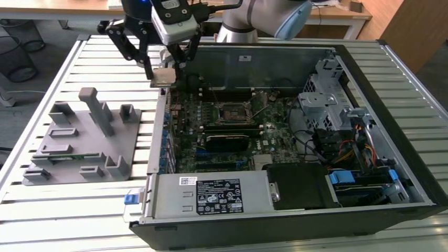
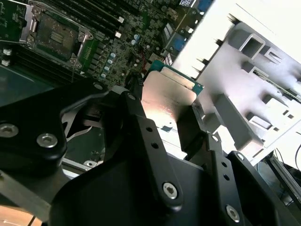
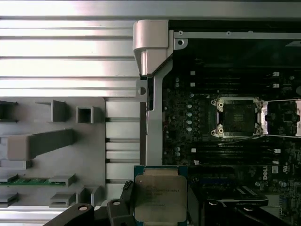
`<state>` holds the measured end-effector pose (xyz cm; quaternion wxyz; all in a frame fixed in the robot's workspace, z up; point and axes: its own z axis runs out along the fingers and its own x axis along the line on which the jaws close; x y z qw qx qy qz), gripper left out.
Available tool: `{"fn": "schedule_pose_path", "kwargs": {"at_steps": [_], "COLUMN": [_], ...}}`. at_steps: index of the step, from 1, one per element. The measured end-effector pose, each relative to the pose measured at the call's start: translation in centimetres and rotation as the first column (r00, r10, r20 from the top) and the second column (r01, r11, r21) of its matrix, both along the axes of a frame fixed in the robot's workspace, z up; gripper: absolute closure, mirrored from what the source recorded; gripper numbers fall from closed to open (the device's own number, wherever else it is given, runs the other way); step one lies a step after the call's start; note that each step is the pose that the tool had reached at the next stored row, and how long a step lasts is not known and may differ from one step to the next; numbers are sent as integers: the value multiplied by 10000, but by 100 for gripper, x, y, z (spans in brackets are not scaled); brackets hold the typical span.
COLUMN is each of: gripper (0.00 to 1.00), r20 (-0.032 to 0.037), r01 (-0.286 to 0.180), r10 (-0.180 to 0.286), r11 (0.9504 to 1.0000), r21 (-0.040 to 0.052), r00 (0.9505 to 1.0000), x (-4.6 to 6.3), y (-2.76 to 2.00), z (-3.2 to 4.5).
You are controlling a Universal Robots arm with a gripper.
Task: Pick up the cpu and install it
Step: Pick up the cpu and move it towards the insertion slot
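My gripper (image 1: pixel 163 72) is shut on the cpu (image 1: pixel 163 78), a small square chip with a silver-grey top. It hangs above the case's wall on the exterior view's left, at the far corner. In the first wrist view the cpu (image 3: pixel 160 197) sits flat between the black fingers (image 3: pixel 118 209), over the case edge. The second wrist view has the cpu (image 2: pixel 170 92) clamped at the gripper (image 2: pixel 164 107). The open socket (image 1: pixel 231 112) lies on the motherboard (image 1: pixel 276 137), apart from the chip, with its metal frame (image 3: pixel 281 118) swung open beside the socket (image 3: pixel 237 117).
The open computer case (image 1: pixel 392 136) holds a drive cage (image 1: pixel 323 97), cables and a power supply (image 1: pixel 210 195). A grey fixture (image 1: pixel 77 140) with upright posts stands on the slatted table (image 1: pixel 70 210) on the exterior view's left, carrying a green memory stick (image 1: pixel 66 156).
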<state>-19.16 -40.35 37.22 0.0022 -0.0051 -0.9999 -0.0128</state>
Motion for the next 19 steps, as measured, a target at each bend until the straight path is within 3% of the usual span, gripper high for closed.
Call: {"fn": "schedule_pose_path", "kwargs": {"at_steps": [19], "gripper": [46], "r20": [0], "r01": [2], "r10": [-2], "r11": [10000], "r21": [0], "r00": [10000], "x": [446], "y": [17], "z": [-2]}}
